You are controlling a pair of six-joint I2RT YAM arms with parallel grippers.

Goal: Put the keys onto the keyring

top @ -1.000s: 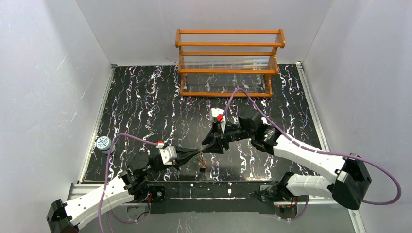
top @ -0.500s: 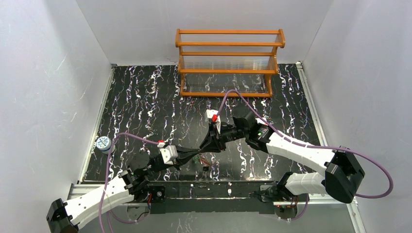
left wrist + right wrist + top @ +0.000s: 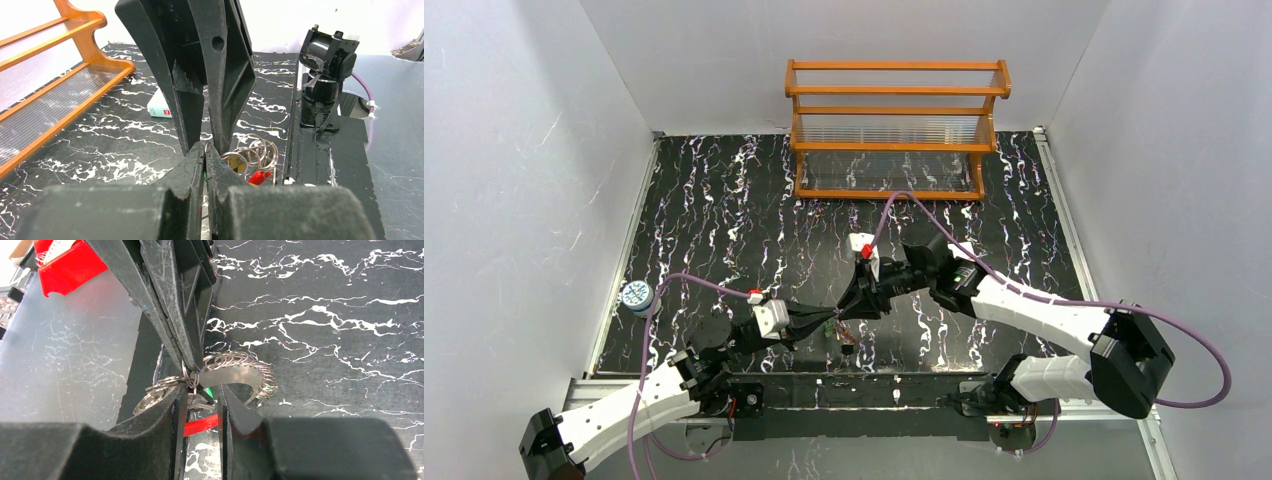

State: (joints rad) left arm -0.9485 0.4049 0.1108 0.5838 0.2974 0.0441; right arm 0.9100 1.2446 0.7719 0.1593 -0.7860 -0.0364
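Pinching almost fully closed, the left gripper [image 3: 830, 321] is holding a thin wire ring of the keyring [image 3: 235, 362] at its tips. The left wrist view is showing only a hairline slit between its fingers [image 3: 192, 172]. The right gripper [image 3: 846, 310] is meeting it tip to tip from the opposite side. Its fingers [image 3: 172, 425] are standing a narrow way apart around the same bunch, and whether they are gripping anything cannot be told.

The keyring is showing as a cluster of shiny overlapping wire rings, with a curved silver piece strung with close-set loops. A flat red strip [image 3: 200, 425] is lying beneath it. A green head among the keys [image 3: 210, 393] is peeking out just under the pinched ring. A dab of yellow [image 3: 236, 161] is showing among the rings in the left wrist view. The blades of the keys are hidden, so which way they are pointing cannot be read.

In the right wrist view the row of loops is arching away from the pinch toward the right, and the red strip is running crosswise under the fingers. From above, the bunch is trailing from the two sets of tips toward the near edge of the black marbled table [image 3: 724, 200], about midway between the arms. Whether it is hanging or resting there is unclear.

Farther out, a white box [image 3: 160, 106] is lying on the table. A wooden rack [image 3: 894, 130] is standing at the far edge.
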